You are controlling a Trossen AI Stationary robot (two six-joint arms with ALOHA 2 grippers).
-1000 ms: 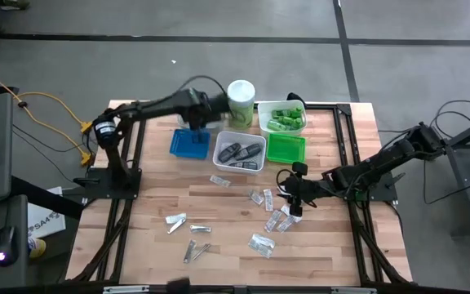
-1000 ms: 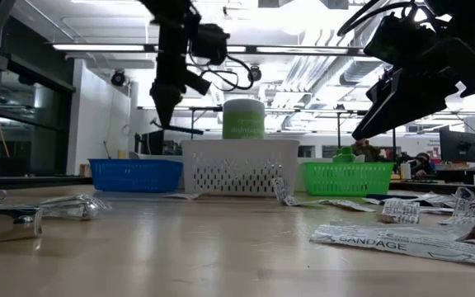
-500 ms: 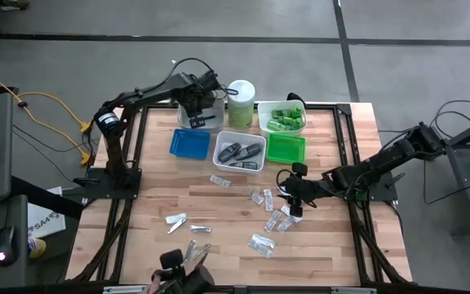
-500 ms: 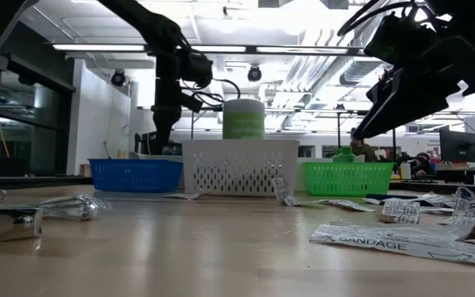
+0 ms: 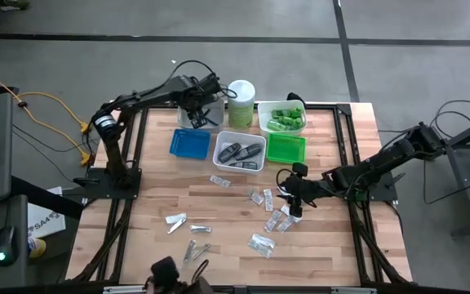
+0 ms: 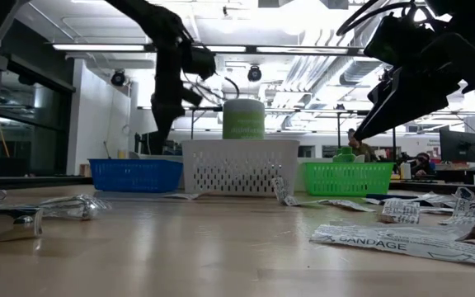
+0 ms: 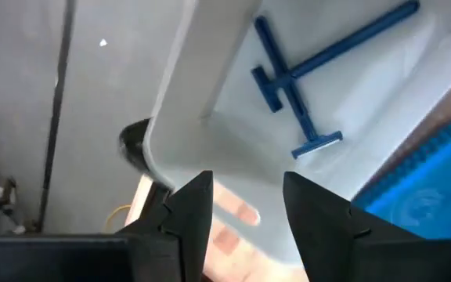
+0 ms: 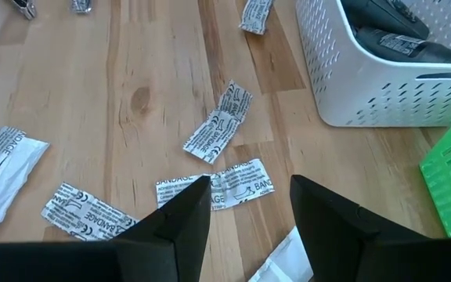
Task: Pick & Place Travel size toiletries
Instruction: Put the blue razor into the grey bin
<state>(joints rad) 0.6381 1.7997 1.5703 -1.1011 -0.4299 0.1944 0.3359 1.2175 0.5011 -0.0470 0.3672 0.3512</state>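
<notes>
Two thin blue razors (image 7: 288, 78) lie on the floor of a pale grey tray (image 5: 184, 122) at the table's far left. My left gripper (image 7: 247, 184) hangs open above that tray's edge, nothing between its fingers; in the high view it (image 5: 202, 114) shows behind the blue tray (image 5: 189, 144). My right gripper (image 8: 250, 188) hovers open over the scattered bandage packets (image 8: 219, 125) on the wood right of centre (image 5: 290, 196). Dark grey oval cases fill the white basket (image 5: 239, 153). Green tubes lie in the white tray (image 5: 282, 117).
A green tray (image 5: 285, 149) and a tall pale-green canister (image 5: 241, 100) stand at the back. Clear packets (image 5: 176, 220) and metal clippers (image 5: 196, 249) lie on the near left wood. A dark object (image 5: 166, 269) shows at the near edge.
My left gripper has swung toward the table's far edge, from beside the blue tray to above the grey tray. My right gripper has kept still. A dark object has come in at the near edge.
</notes>
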